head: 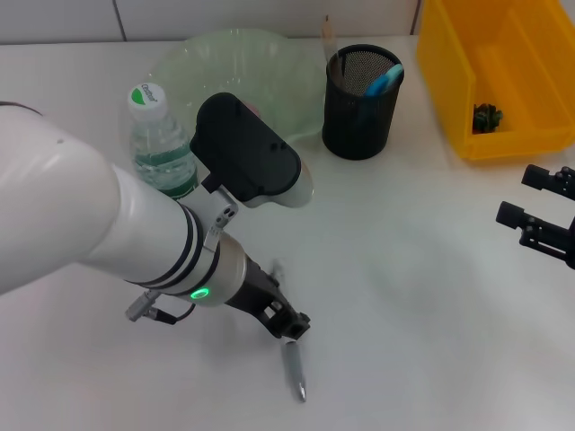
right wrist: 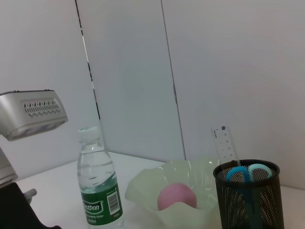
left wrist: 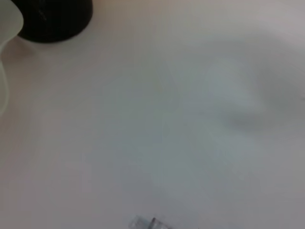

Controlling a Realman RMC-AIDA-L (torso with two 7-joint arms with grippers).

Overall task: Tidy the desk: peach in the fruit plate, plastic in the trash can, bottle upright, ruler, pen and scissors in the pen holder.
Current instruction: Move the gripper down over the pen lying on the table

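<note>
— Where was the left gripper?

— Low over the white worktop near its front edge, fingers still open over the top end of a slim grey pen that lay on the surface.

— And the right gripper?

— At the right edge, fingers spread, holding nothing.

— The rest?

— The clear plastic water bottle with a green label stood upright toward the back left. Just beside it, the pale green wavy-rimmed fruit plate held the pink peach. The black mesh pen holder held the blue-handled scissors and transparent ruler. A yellow plastic bin sat in the back right corner.
</note>
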